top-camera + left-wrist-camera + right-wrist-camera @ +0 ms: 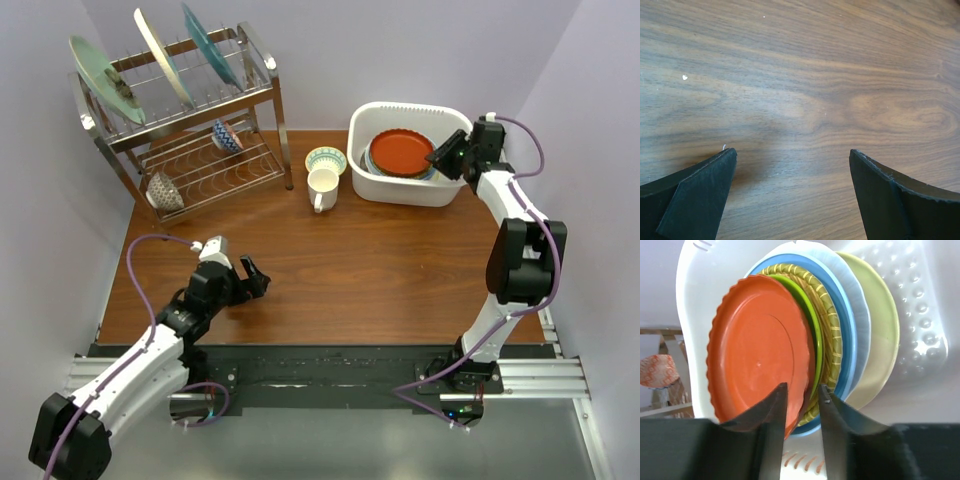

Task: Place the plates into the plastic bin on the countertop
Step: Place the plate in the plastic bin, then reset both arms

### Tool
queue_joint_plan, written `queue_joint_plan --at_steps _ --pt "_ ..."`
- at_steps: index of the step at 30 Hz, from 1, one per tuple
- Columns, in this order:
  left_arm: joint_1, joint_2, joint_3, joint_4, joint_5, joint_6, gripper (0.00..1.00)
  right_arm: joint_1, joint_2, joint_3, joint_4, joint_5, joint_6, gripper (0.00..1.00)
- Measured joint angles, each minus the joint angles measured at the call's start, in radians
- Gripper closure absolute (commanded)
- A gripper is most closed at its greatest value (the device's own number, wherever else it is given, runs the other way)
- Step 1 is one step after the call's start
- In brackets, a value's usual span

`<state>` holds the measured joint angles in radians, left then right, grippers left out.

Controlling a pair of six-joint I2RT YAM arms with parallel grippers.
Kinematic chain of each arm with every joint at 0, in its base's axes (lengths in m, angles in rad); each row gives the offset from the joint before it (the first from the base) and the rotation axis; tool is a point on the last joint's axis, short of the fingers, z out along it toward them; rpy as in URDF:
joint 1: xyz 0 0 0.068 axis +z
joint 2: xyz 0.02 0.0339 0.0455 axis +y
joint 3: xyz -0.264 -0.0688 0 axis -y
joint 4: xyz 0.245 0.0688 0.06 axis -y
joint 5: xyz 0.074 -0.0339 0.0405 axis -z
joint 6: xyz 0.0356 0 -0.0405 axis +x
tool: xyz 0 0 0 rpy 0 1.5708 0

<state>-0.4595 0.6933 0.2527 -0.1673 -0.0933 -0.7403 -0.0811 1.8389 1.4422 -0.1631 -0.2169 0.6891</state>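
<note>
The white plastic bin (pixel 404 190) stands at the back right of the countertop (pixel 380 260). Inside it lies a stack of plates with a red-orange plate (pixel 402 153) on top. In the right wrist view the red-orange plate (pixel 755 350) lies over a lime green plate (pixel 813 327), a yellow woven one (pixel 832 342), a blue-rimmed one (pixel 849 325) and paler ones, against the bin wall (pixel 925 340). My right gripper (pixel 444 158) (pixel 802 386) straddles the red-orange plate's rim, jaws parted with a gap. My left gripper (pixel 255 276) (pixel 792 151) hangs open over bare wood (pixel 800 75), holding nothing.
A metal wire dish rack (pixel 200 150) stands at the back left, with three plates on edge on top and two small bowls below. A white mug (pixel 322 188) and a small patterned bowl (pixel 326 159) sit between the rack and the bin.
</note>
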Motion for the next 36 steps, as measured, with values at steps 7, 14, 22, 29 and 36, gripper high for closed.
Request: queue_joint_plan --at_steps 7,14,22,29,36 --pt "0.000 -0.008 0.000 -0.008 0.000 0.000 0.00 -0.001 -0.021 -0.033 0.022 0.021 -0.001 0.32" --pt "0.000 -0.021 0.000 -0.021 -0.001 0.002 0.00 -0.005 -0.137 -0.075 0.019 0.074 -0.017 0.22" --pt "0.000 -0.022 0.000 -0.022 -0.001 0.019 0.00 -0.005 -0.290 -0.087 0.012 0.093 -0.066 0.16" --pt "0.000 0.075 0.041 -0.023 -0.004 0.036 0.00 -0.004 -0.387 -0.168 -0.042 0.096 -0.138 0.15" --pt "0.000 0.169 0.139 -0.030 -0.020 0.063 0.00 0.031 -0.511 -0.308 -0.124 0.104 -0.187 0.14"
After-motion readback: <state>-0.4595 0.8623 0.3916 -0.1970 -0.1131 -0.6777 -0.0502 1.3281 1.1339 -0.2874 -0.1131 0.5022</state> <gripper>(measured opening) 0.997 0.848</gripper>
